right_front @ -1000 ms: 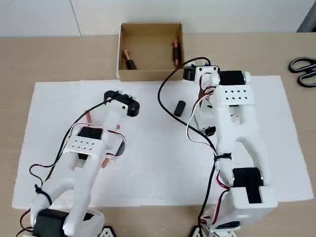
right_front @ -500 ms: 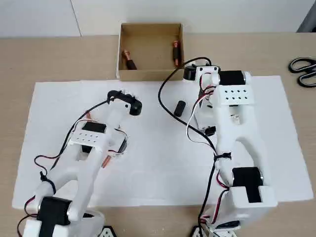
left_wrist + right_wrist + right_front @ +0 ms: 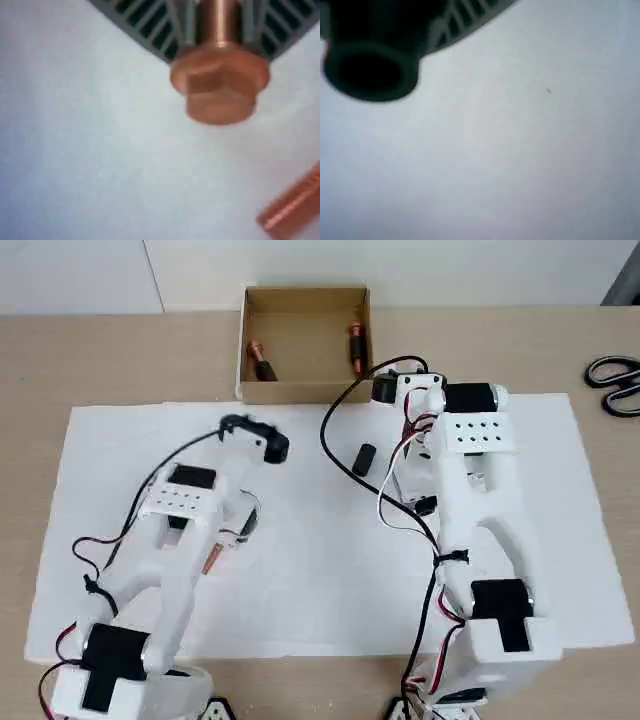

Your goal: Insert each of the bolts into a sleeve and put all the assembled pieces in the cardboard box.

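Note:
My left gripper is shut on a copper bolt, whose hex head faces the wrist camera just above the white paper. A second copper bolt lies on the paper close by. In the high view a copper bolt pokes out beside the left arm; I cannot tell which of the two it is. My right gripper is shut on a black sleeve, its open end showing. Another black sleeve lies on the paper left of the right arm. The cardboard box stands at the back.
Two assembled pieces lie in the box. The white paper sheet covers the middle of the wooden table. Scissors rest at the far right edge. Loose cables hang between the right arm and the lying sleeve.
The left arm has shifted a little toward the back and right, and the copper bolt beside it moved with it. The right arm has kept still.

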`<act>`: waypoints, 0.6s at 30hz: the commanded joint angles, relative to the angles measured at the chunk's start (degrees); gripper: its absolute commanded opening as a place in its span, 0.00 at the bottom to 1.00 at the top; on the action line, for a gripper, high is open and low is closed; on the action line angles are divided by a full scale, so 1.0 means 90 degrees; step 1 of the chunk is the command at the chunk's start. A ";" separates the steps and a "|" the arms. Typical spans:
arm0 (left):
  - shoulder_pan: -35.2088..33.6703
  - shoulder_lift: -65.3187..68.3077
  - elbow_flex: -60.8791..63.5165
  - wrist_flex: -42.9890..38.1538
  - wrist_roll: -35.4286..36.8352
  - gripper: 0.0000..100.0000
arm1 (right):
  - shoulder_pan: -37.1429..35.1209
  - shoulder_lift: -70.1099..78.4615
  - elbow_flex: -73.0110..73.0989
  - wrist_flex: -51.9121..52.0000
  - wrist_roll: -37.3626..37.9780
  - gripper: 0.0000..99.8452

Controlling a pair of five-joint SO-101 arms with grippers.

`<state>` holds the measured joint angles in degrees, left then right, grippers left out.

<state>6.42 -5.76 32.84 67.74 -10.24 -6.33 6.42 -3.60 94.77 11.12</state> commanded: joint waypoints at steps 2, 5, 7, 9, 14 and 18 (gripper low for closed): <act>0.0039 -0.0049 -0.1568 0.1241 -0.0049 0.01 | -0.0044 -0.0405 -0.0313 0.0083 -0.0020 0.00; 0.0000 -0.0049 -0.2632 0.2286 -0.0049 0.01 | -0.0044 -0.0415 -0.0821 0.0366 -0.0020 0.00; -0.0010 -0.0049 -0.3267 0.2852 -0.0049 0.01 | -0.0044 -0.0562 -0.1055 0.0415 -0.0020 0.00; 0.0010 -0.0049 -0.3805 0.3350 -0.0049 0.01 | -0.0054 -0.0913 -0.1123 0.0415 -0.0039 0.00; 0.0000 -0.0205 -0.4576 0.3614 -0.0039 0.01 | -0.0122 -0.2222 -0.1133 0.0396 -0.0049 0.00; 0.0049 -0.0977 -0.4889 0.3380 0.0508 0.01 | -0.0112 -0.3082 -0.1094 0.0405 -0.0049 0.00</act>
<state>6.59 -8.13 -6.90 99.21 -8.75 -7.30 -14.59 -10.81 97.58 11.12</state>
